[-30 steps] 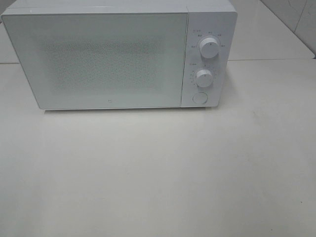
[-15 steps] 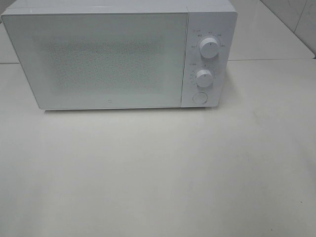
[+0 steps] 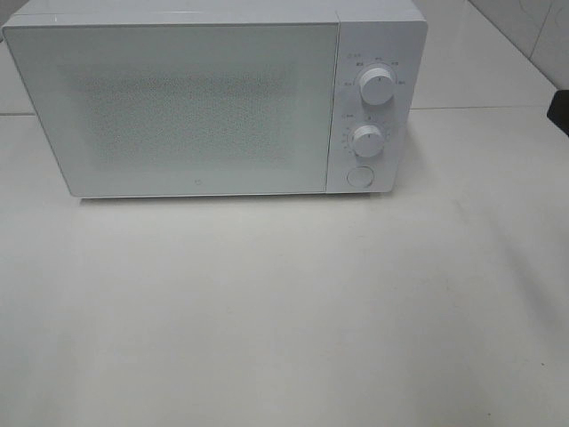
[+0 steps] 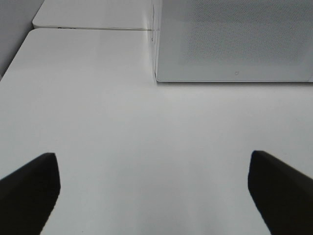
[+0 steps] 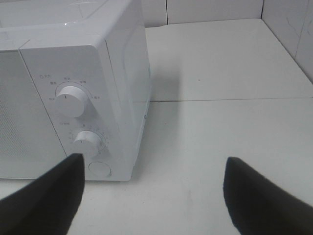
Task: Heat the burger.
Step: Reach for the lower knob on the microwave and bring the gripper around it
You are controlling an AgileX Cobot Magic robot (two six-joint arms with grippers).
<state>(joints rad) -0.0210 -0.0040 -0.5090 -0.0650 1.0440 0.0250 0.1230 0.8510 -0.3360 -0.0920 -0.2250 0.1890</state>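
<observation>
The burger is out of view in every frame. A white microwave [image 3: 178, 107] stands at the back of the table with its door shut; it also shows in the left wrist view [image 4: 234, 39] and the right wrist view [image 5: 73, 73]. My left gripper [image 4: 154, 196] is open over bare table in front of the microwave's left corner, nothing between its fingers. My right gripper [image 5: 154, 196] is open too, empty, facing the control panel's right corner. A dark bit of the right arm [image 3: 561, 105] pokes in at the right edge.
The control panel carries an upper knob [image 3: 377, 86], a lower knob [image 3: 366, 140] and a round button [image 3: 359, 176]. The white table [image 3: 284, 311] stretches in front of the microwave. A tiled wall [image 3: 533, 27] rises at the back right.
A dark part of the right arm has come into the exterior view at its right edge. The microwave has not changed.
</observation>
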